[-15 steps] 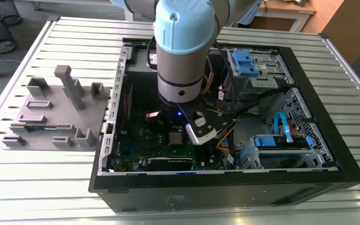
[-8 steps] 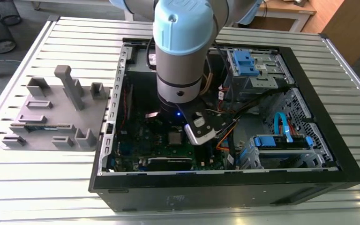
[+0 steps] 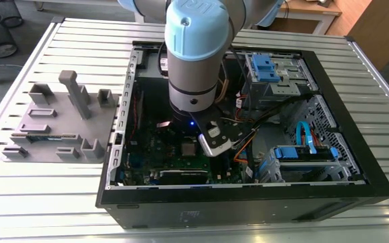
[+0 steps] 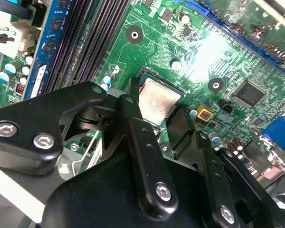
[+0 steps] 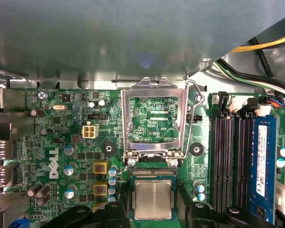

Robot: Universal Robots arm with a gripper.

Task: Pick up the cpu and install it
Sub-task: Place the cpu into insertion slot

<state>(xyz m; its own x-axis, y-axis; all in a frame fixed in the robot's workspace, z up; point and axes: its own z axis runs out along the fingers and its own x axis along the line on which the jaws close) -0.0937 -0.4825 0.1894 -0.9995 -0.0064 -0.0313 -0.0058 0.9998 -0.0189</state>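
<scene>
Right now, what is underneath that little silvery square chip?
The cpu lies over its socket on the green motherboard; the metal retention plate is flipped open beside it. What lies directly beneath is covered by the chip.

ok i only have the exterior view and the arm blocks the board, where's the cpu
Observer: In both wrist views the cpu lies silver side up inside the socket, with the gripper right at it.
Operator: is the retention frame down over it
Observer: No, the retention frame is flipped open, clear of the cpu.
Operator: any ram fitted
Observer: One blue memory stick sits in a slot; the black slots between it and the socket look empty.
</scene>
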